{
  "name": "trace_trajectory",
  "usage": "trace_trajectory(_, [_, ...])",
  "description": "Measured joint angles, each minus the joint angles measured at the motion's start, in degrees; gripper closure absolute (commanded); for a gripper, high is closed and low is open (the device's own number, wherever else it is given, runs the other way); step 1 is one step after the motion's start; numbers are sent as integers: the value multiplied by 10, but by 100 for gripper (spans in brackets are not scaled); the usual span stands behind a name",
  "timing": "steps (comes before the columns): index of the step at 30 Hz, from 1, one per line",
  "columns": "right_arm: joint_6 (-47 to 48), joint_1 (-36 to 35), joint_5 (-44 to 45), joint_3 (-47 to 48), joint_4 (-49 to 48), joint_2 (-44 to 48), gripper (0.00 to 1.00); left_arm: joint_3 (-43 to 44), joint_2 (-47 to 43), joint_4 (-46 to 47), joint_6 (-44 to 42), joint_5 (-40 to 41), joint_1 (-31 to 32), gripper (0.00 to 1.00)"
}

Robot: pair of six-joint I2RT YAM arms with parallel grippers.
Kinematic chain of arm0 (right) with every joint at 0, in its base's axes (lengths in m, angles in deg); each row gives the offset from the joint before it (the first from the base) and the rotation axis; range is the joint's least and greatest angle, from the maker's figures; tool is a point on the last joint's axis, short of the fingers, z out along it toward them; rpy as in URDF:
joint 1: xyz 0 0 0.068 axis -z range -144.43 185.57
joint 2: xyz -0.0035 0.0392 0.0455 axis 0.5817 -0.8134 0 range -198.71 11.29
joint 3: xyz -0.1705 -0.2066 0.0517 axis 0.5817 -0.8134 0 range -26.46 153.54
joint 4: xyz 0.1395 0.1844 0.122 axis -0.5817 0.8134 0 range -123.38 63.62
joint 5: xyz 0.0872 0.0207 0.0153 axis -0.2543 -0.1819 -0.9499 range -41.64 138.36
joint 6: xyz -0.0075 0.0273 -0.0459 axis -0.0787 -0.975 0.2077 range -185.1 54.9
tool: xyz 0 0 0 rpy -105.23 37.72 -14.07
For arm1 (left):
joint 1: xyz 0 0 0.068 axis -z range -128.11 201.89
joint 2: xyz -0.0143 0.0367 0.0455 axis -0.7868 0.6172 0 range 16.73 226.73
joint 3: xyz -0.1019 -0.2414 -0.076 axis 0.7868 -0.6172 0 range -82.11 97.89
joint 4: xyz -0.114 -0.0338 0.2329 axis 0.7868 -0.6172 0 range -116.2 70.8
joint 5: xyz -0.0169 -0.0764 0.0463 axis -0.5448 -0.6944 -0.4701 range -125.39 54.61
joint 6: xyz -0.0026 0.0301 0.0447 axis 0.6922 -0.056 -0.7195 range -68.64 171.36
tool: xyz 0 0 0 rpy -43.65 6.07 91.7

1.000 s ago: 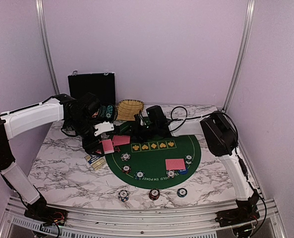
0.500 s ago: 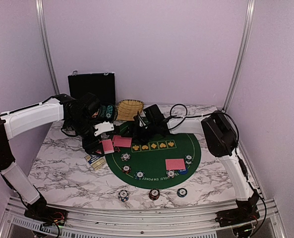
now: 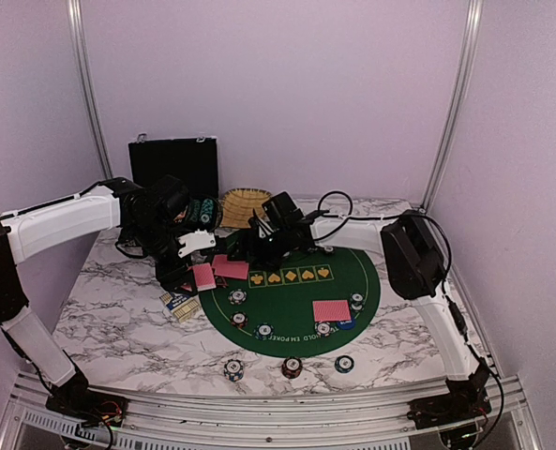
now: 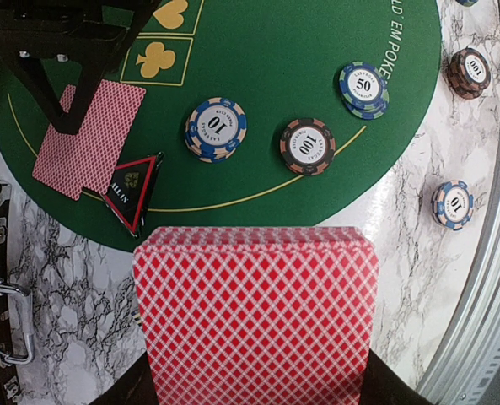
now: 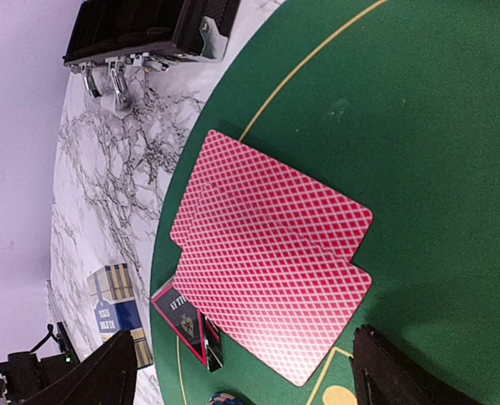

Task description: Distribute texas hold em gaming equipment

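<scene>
Left wrist camera shows my left pincer (image 4: 254, 393) clamped on a stack of pink-red-backed playing cards (image 4: 254, 312) above the green felt mat's (image 4: 283, 51) left edge. My right pincer (image 5: 245, 375) gapes wide, holding nothing, over two overlapping pink-red-backed cards (image 5: 266, 270) lying far left on the mat, beside the black-red triangle marker (image 5: 182, 316).

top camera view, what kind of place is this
Probably a robot lab booth, not a casino: plain lilac walls on aluminium posts, robot arms bolted to a marble-look table, and a small green poker mat.
</scene>
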Motion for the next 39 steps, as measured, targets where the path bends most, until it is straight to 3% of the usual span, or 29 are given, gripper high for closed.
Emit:
trace_trajectory(10, [2,-4,-15,11,7,-8,14,0,0,0,0,0,0,100])
trace_trajectory(22, [-50,-4,-83,-12,-63,-12,13,0,0,0,0,0,0,100])
trace_trajectory(30, [-89,3,-136,-99,-176,8,13,0,0,-1,0,0,0,100])
trace_trajectory(39, [-81,40,-137,-183,-191,87,13,0,0,-2,0,0,0,100])
